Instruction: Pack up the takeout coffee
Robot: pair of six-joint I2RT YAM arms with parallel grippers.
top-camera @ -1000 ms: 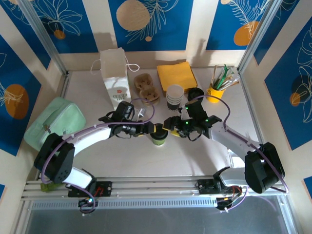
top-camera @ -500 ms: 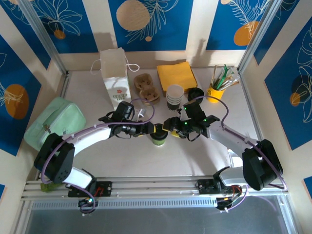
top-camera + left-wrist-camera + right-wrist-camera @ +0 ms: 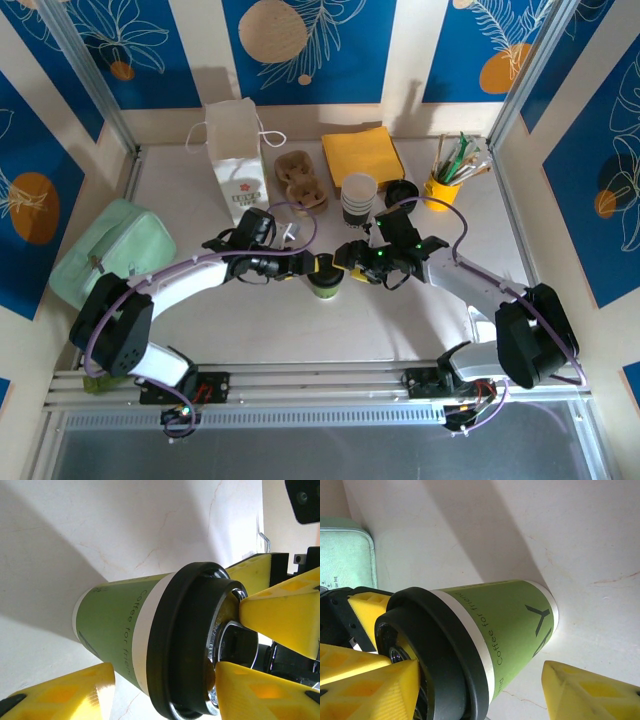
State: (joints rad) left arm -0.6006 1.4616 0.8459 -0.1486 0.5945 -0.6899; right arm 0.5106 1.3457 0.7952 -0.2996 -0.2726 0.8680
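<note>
The takeout coffee [image 3: 325, 282] stands upright mid-table: a green paper cup with a white rim and a black lid. My left gripper [image 3: 317, 267] reaches it from the left and my right gripper [image 3: 346, 256] from the right. They meet over the lid. In the left wrist view the cup [image 3: 120, 630] lies between my yellow fingers [image 3: 65, 695]; one is close by its side, the other at the lid top. In the right wrist view the cup [image 3: 515, 615] sits between wide jaws. One finger [image 3: 590, 692] is clear of the side, the other is by the lid.
A white paper bag [image 3: 236, 160] stands at the back left, with a brown cup carrier [image 3: 300, 178] and yellow napkins [image 3: 362, 155] beside it. Stacked cups [image 3: 358, 200] and a yellow cup of straws [image 3: 445, 185] are at the back right. A green pouch [image 3: 110, 250] lies left.
The right arm has hardly moved. The cup and the left arm stay where they were.
</note>
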